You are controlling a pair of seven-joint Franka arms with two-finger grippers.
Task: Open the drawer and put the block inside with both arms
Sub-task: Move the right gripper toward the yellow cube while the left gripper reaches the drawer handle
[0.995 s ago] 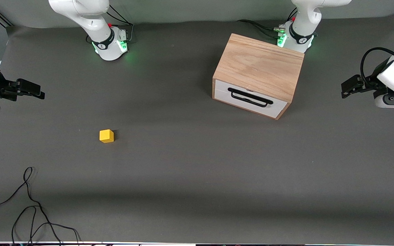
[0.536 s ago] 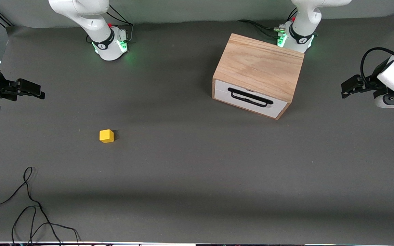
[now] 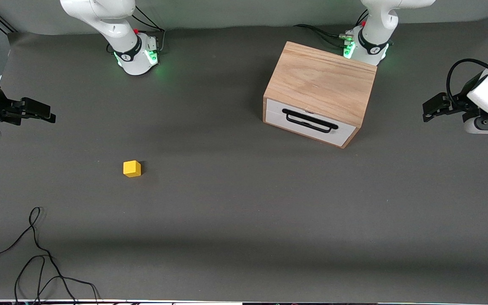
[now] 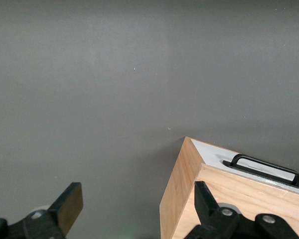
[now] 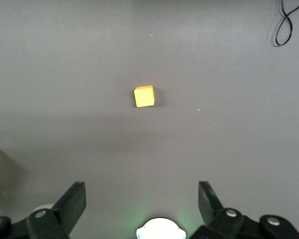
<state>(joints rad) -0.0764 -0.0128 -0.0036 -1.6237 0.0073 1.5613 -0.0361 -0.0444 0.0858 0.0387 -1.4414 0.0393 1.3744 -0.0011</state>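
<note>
Oak, pale and boxy: the light wooden cabinet [image 3: 320, 80] sits on the grey tabletop [image 3: 244, 212] toward the left arm's end, close in front of that arm's green-lit base [image 3: 369, 48]. Its white-fronted drawer [image 3: 309, 123] is pushed fully in. The panel faces the front camera, turned a little toward the right arm's end, and the black bar handle [image 3: 309, 120] lies lengthwise along it.

The small bright yellow cube block [image 3: 131, 168] rests flat on the tabletop, well apart from the cabinet, nearer the front camera and toward the right arm's end. It sits slightly skewed, with nothing touching it.

Both arms wait. The right tool [image 5: 141, 199] hangs high over the tabletop in front of its own base, fingers [image 5: 74, 199] spread wide and holding nothing, the block in plain sight below. The left tool [image 4: 137, 199] hangs over the cabinet's corner, also spread wide and empty.

A loose black cable [image 3: 36, 254] curls at the near corner.
</note>
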